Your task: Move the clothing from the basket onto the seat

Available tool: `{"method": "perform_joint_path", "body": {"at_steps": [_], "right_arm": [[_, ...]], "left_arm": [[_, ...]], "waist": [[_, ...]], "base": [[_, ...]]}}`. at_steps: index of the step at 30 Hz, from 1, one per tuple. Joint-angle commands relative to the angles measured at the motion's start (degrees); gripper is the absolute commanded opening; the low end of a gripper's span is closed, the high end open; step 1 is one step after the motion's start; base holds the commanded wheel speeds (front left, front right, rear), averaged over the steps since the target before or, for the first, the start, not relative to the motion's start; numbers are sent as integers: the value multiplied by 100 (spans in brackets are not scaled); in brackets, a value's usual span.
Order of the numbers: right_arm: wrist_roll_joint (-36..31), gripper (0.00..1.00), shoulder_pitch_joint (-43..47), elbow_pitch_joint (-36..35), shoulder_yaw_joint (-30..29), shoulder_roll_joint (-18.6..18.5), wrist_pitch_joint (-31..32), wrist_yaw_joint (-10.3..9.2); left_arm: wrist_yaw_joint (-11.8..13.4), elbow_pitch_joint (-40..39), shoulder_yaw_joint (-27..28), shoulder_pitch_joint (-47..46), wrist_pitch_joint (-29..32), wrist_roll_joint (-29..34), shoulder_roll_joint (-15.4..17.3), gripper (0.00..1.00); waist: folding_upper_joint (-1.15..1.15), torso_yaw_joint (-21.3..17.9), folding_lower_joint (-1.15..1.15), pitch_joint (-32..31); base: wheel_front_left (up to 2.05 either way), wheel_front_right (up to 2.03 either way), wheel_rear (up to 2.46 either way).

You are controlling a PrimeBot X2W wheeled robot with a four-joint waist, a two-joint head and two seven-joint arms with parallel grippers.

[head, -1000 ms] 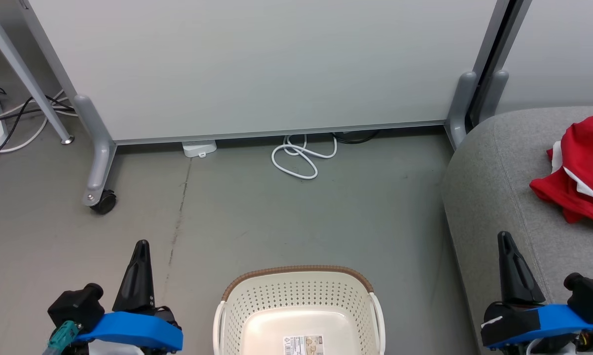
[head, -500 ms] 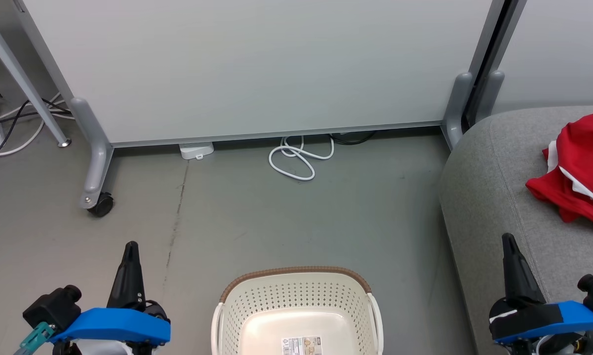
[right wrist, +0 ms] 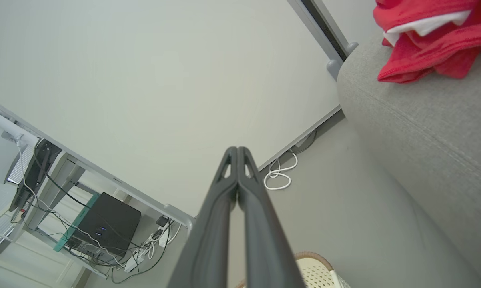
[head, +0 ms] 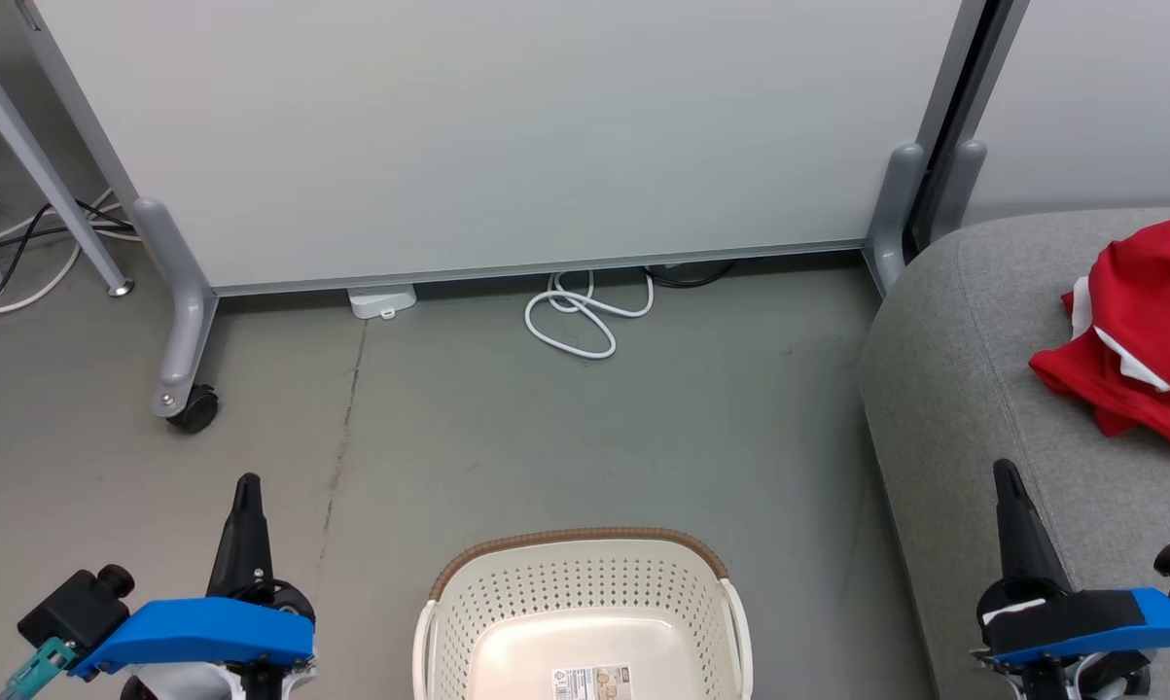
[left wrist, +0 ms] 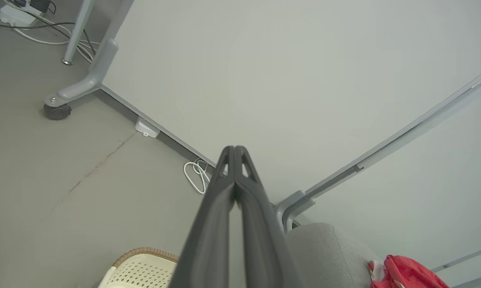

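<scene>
Grey floor (head: 507, 437): cream perforated plastic basket (head: 585, 583) between left hand (head: 247, 484) and right hand (head: 1007, 472), coiled white cable (head: 573, 321) beyond. Grey fabric sofa (head: 964, 340): red garments (head: 1144, 321).

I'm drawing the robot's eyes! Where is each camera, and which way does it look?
Head view: on the head, facing forward and down at the floor, basket and seat; left gripper and right gripper show at the bottom corners.
Left wrist view: on the left wrist, looking along its shut fingers toward the partition.
Right wrist view: on the right wrist, looking along its shut fingers beside the seat.
Shared: both wrist views catch the red clothing on the seat and the white cable.
</scene>
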Motion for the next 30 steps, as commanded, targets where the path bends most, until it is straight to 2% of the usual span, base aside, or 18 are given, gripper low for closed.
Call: {"method": "perform_joint_path", "body": {"at_steps": [1,30], "right_arm": [[166,0,-149,-48,-18,-27,24,1],[2101,0,-242,49,-68,-35,516,2]], "left_arm": [[-44,-82,44,-165,29,-136,13,0],[-61,-100,278,-231,511,-2028,-50,0]], "waist": [[0,-3,0,-1],[0,-102,0,-50]], "base": [[0,0,0],[0,0,0]]}}
